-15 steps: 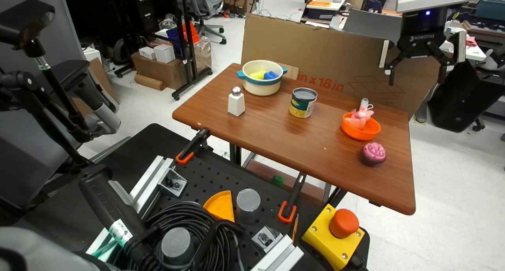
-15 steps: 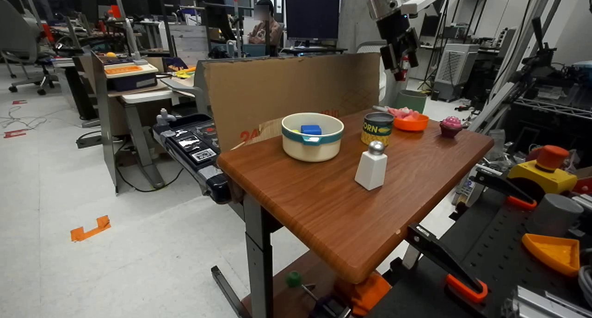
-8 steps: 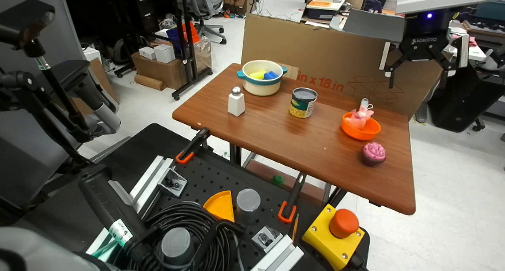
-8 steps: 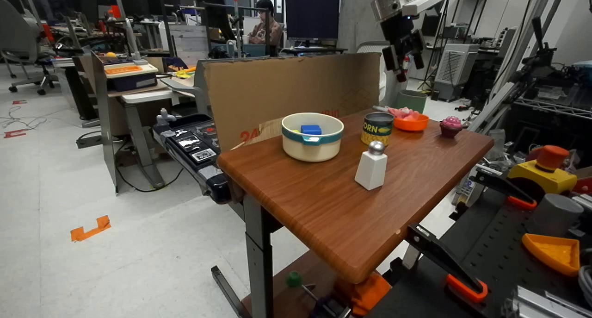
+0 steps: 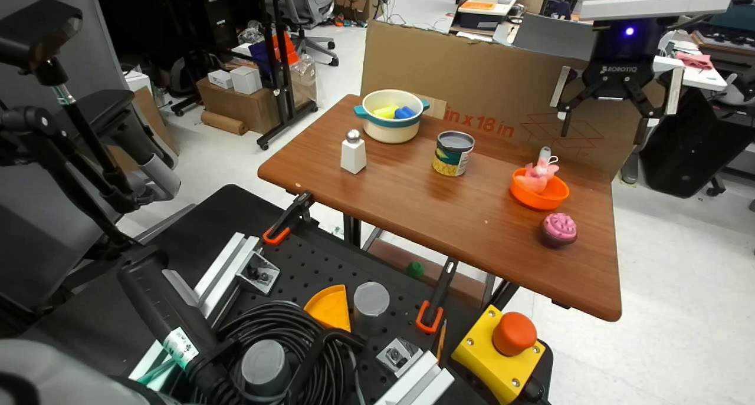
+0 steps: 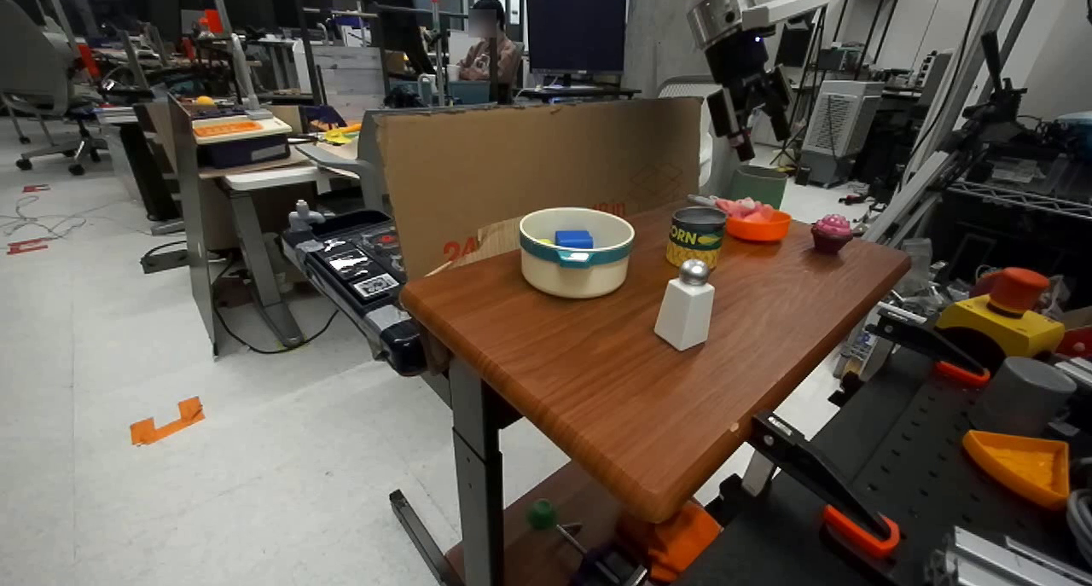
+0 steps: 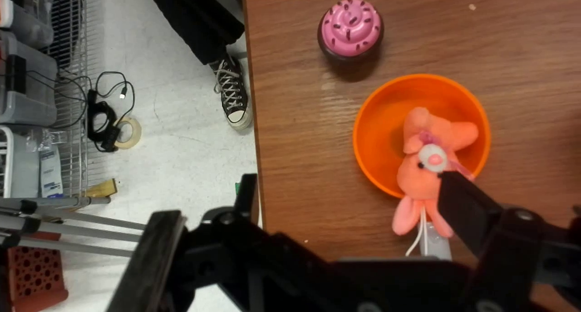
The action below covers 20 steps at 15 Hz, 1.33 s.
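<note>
My gripper (image 5: 603,132) is open and empty, high above the table's far end; it also shows in an exterior view (image 6: 763,142) and in the wrist view (image 7: 347,181). Nearest below is an orange bowl (image 5: 538,204), also in the wrist view (image 7: 379,126). A pink plush rabbit (image 7: 420,180) lies in it, head over the rim, partly hidden by one finger. A whitish handle-like piece (image 7: 436,244) lies by its ears. A pink-topped cupcake (image 5: 559,228) stands beside the bowl. A corn can (image 5: 453,152), white shaker (image 5: 353,155) and cream pot (image 5: 390,131) stand farther off.
The pot holds yellow (image 5: 385,112) and blue (image 5: 404,112) pieces. A cardboard panel (image 5: 472,75) stands along the back of the brown table (image 5: 472,216). Clamps (image 5: 437,296) grip the front edge. A yellow box with a red button (image 5: 514,334) is in front. A person's shoe (image 7: 232,94) is beside the table.
My gripper has moved down slightly and shifted, leftward in an exterior view where the pot is at the far left of the table. It stays open. The objects on the table have not moved.
</note>
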Motion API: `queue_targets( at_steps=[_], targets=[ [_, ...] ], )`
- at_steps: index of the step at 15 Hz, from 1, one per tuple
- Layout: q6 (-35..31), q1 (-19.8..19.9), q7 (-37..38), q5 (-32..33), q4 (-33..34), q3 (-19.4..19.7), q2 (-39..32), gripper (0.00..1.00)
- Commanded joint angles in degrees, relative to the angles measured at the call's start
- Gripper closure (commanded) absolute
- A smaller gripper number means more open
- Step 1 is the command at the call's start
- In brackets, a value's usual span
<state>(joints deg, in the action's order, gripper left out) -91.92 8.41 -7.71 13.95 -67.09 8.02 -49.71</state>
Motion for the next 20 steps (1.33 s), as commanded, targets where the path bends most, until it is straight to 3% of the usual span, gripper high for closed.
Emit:
queue_targets(
  at_steps=[1, 10, 14, 20],
  targets=[
    [1.81, 0.65, -0.95, -0.75, 2.23, -0.83, -1.00, 0.00],
    [-6.31, 0.46, -7.31, 1.17, -0.12, -1.50, 0.35, 0.00],
    [-7.26, 0.97, -10.36, 0.48, -0.60, -2.12, 0.86, 0.00],
    [-6.26, 0.43, -9.15, 0.74, 0.27, -1.54, -0.09, 0.00]
  ],
)
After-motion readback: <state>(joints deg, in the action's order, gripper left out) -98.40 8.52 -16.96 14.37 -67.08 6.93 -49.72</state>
